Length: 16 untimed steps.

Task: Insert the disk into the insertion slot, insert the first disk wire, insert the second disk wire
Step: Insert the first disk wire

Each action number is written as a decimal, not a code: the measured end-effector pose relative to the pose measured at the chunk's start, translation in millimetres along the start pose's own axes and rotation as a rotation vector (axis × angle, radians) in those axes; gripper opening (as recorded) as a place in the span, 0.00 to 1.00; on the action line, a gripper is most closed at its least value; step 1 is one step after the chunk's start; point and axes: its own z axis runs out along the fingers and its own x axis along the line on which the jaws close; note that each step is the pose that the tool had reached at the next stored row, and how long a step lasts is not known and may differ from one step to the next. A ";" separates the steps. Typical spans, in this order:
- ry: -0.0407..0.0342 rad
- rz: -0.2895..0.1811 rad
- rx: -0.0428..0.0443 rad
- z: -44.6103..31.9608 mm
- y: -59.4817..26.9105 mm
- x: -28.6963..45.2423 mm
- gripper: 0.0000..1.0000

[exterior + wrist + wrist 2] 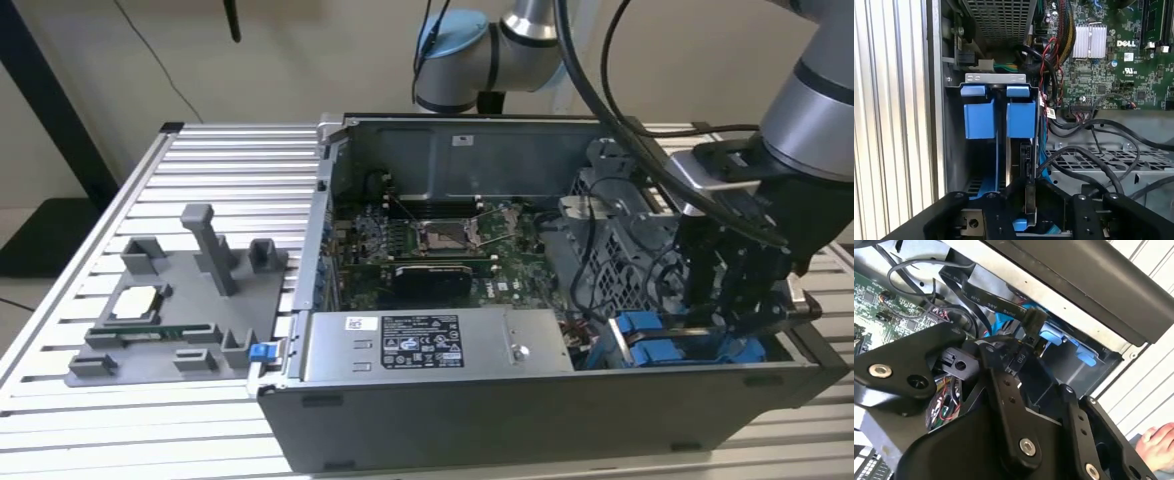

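Two bright blue plastic frames [641, 327] stand side by side in the insertion slot [996, 78], a grey sheet-metal bay in a corner of the open computer case [534, 410]. The frame nearer the green motherboard [1104, 75] carries the disk [1021, 119], which sits on edge in the bay with its dark, narrow end towards the tool [1029, 192]. The second carrier [979, 119] stands just beside it, against the case wall.

The tool is made of matt black links with bright screw heads and reaches down at that end of the disk. I cannot tell whether it is open or closed, or whether it has hold of anything.

In the second wrist view a flat black cable [984, 297] with white print runs to a black plug close to the blue plastic. Round black cables [1079, 155] loop over a perforated metal cage right beside the disk. A ribbed silver heat sink [1089, 42] sits further off on the board.

In the exterior view the silver power supply box [427, 345], with its black label, lies along the front of the case, beside the bay. The grey arm [814, 90] comes in from the exterior view's right. The case rests on a slatted aluminium counter [200, 160]. A grey moulded fixture [200, 260] holding small parts stands well apart at the exterior view's left. A person's hand [1159, 442] rests outside the case.
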 end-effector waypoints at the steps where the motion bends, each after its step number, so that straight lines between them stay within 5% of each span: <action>1: 0.0000 0.000 0.0000 -0.5 0.0 -0.1 1.00; 4: -0.0001 0.000 0.0001 -4.8 -0.3 -0.2 1.00; 9: -0.0001 0.000 0.0001 -22.3 -1.1 -0.5 1.00; 16: -0.0001 0.000 0.0000 -33.9 -2.9 -0.7 1.00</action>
